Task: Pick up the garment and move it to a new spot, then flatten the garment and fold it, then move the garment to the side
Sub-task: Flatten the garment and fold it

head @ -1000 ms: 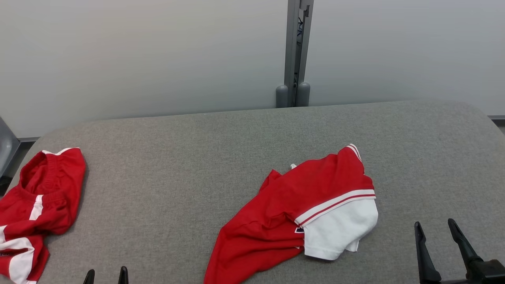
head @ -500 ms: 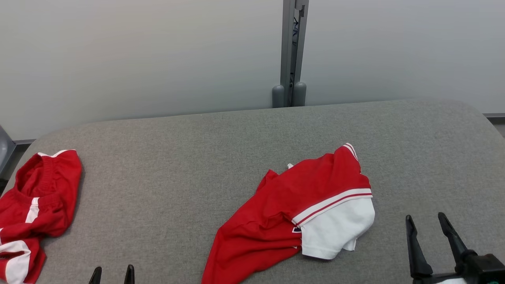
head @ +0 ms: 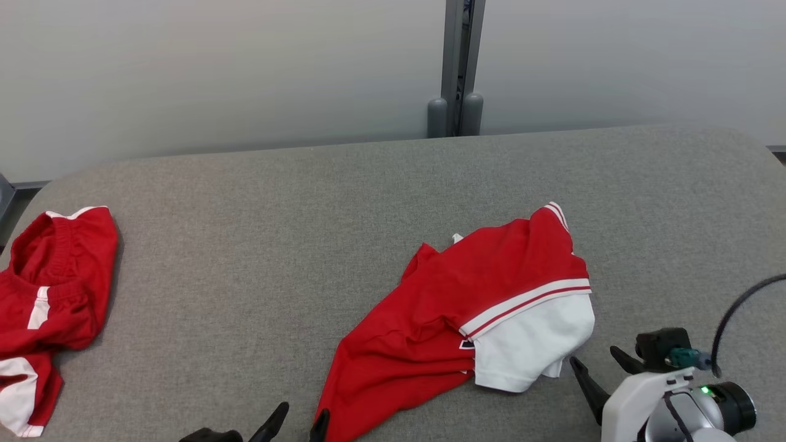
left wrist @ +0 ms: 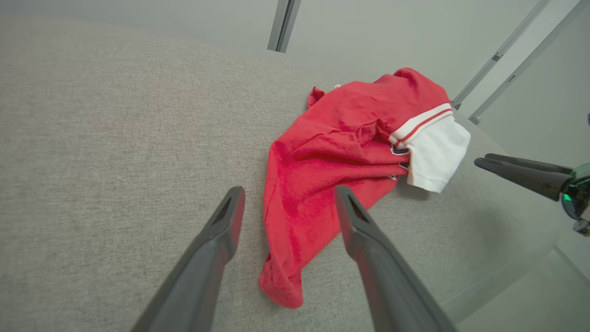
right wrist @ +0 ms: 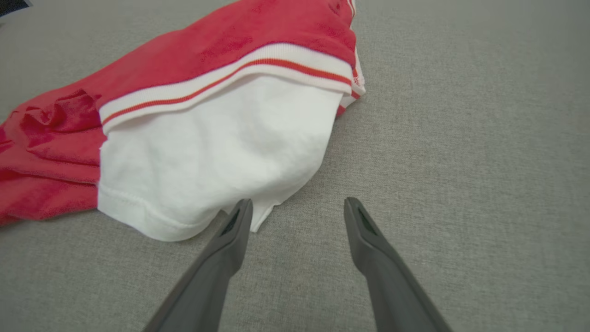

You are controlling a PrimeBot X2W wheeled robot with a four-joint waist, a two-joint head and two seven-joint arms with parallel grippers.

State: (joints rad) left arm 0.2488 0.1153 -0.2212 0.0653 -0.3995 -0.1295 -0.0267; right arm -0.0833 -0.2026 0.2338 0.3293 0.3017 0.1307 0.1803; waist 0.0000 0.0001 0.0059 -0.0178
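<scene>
The garment [head: 454, 319], red with a white panel [head: 528, 350] below a red-and-white striped band, lies crumpled on the grey table [head: 245, 233], right of centre and toward the near side, its red tail trailing left toward the near edge. Our right claw [head: 592, 357] hovers just right of the white panel, released, fingers spread and holding nothing. In the right wrist view one fingertip sits at the white hem, and we cannot tell whether it touches. Our left claw [head: 299, 425] is low at the near edge, just beside the red tail, likewise released and empty. In the left wrist view its spread fingers frame the tail. At the far left of the table, well apart, lies a second red garment [head: 55, 288] with white stripes. Beyond the table stands a pale wall [head: 215, 73] with a grey post [head: 457, 61].
</scene>
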